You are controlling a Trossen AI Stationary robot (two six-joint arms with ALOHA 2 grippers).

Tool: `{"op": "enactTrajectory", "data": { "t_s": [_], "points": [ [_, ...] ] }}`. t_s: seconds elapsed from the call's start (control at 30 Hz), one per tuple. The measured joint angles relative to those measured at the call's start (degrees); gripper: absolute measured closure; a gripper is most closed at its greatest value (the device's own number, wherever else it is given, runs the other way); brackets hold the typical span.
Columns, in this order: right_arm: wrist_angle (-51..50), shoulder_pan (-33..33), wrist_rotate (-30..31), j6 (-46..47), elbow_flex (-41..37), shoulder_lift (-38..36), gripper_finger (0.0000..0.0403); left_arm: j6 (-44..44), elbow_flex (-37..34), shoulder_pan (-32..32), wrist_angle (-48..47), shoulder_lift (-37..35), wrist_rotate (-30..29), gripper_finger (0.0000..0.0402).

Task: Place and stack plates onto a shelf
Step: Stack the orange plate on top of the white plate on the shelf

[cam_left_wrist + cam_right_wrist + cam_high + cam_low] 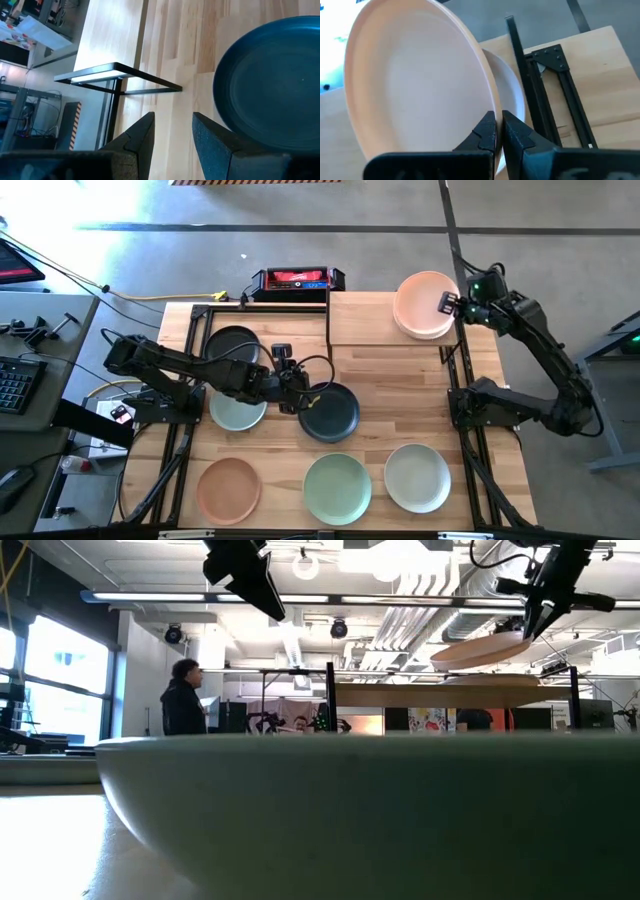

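- Slatted wooden tabletop point(400, 395) under both arms, grey floor all round, and a red-and-black box point(297, 279) sitting just past the table's 12 o'clock edge.
- The shelf point(390, 320), a raised light-wood board on black posts, stands at about 1 o'clock on the table.
- Right gripper point(447, 304) is over the shelf's 3 o'clock end, fingers pinched on the rim of a peach plate point(424, 298), held tilted above a cream plate point(432, 330) (only a sliver of that one shows underneath).
- Left gripper point(306, 400) hovers mid-table, fingers spread, at the 9 o'clock rim of a black plate point(331, 412); it isn't touching the plate.
- A second black plate point(232, 343) and a pale green plate point(236, 412) are half hidden by the left arm.
- Front row at 6 o'clock: terracotta plate point(228, 487), green plate point(338, 487), off-white plate point(417, 477).
- Low down, a pale plate rim point(360, 810) blocks most of the view; a person point(183, 698) stands in the room behind.
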Motion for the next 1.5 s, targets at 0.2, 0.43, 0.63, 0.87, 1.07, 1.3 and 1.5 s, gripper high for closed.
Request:
{"op": "enactTrajectory", "data": {
  "t_s": [0.2, 0.43, 0.63, 0.87, 1.07, 1.3, 1.5],
  "points": [
    [-1.44, 0.00, 1.24, 1.62, 0.00, 0.67, 0.0403, -0.02, 0.00, 0.00, 0.00, 0.00, 0.02, 0.0280],
    [-0.91, 0.88, 1.44, 3.46, 0.00, 2.96, 0.0403, -0.02, 0.00, 0.00, 0.02, 0.00, 0.79, 0.0280],
    [-1.07, 0.92, 1.59, 3.46, 0.00, 4.11, 0.0403, -0.04, 0.00, 0.00, 0.02, 0.00, 1.16, 0.0280],
    [-1.61, 0.92, 1.57, 3.46, 0.00, 5.90, 0.0403, -0.04, 0.00, 0.00, 0.01, 0.00, 1.16, 0.0280],
    [-2.16, 0.92, 1.57, 3.61, 0.00, 6.64, 0.0403, -0.04, 0.00, 0.00, 0.02, 0.00, 1.14, 0.0280],
    [-2.20, 0.92, 1.74, 3.11, 0.00, 6.64, 0.0402, -0.06, 0.00, 0.00, 0.02, 0.01, 1.11, 0.0280],
    [-4.20, 0.88, 1.69, 1.28, 0.00, 7.13, 0.0377, -0.06, -0.01, 0.00, 0.02, 0.02, 1.11, 0.0280]
  ]
}}
